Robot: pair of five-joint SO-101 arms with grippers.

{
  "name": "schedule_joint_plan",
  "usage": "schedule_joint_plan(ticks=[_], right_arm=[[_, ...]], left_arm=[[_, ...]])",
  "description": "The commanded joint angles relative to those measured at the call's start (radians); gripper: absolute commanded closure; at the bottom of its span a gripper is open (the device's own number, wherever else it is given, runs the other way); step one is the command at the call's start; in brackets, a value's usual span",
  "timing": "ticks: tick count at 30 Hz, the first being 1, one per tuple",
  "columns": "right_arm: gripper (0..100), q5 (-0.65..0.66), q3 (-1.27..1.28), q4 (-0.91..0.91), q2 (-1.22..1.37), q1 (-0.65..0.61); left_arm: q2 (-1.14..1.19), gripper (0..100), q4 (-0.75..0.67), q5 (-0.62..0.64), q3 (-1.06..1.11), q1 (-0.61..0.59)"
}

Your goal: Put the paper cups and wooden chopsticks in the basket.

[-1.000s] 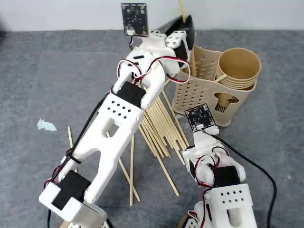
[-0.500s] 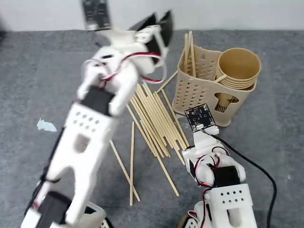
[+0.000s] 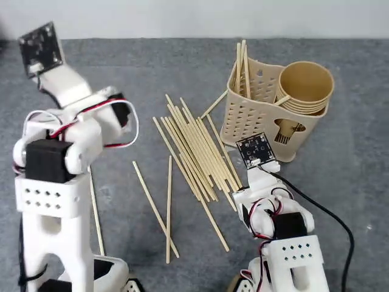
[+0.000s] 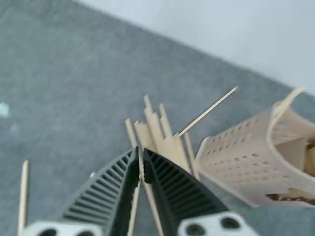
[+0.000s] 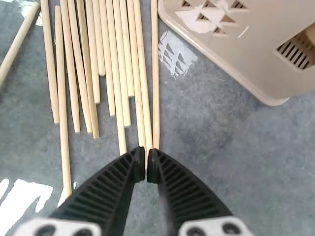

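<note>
Now, at your far left the left arm (image 3: 58, 164) stands raised over the grey mat (image 3: 340, 182). The left gripper (image 4: 141, 156) has its fingers pressed together at the tips. A single chopstick (image 3: 96, 213) lies beside that arm's base, and two more loose chopsticks (image 3: 161, 210) lie further in. Mid-table you have the main pile of wooden chopsticks (image 3: 194, 149), fanned out flat on the mat. The right gripper (image 5: 146, 164) sits low just beside the pile's near ends, fingers closed on nothing. To your right stands the basket (image 3: 255, 115), with a few upright chopsticks (image 3: 241, 67) and the stacked paper cups (image 3: 306, 85) inside.
</note>
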Motion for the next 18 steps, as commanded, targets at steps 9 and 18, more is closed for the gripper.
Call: schedule_joint_plan(ticks=[9,18], right_arm=[[96.5,0.006,-0.407,0.177,0.251,-0.260],[88.0,0.011,-0.677,0.154,0.734,-0.317]], left_arm=[[-0.339,99,-0.080,-0.083,0.415,-0.245],[-0.483,99,-0.241,-0.124,0.848,-0.324]])
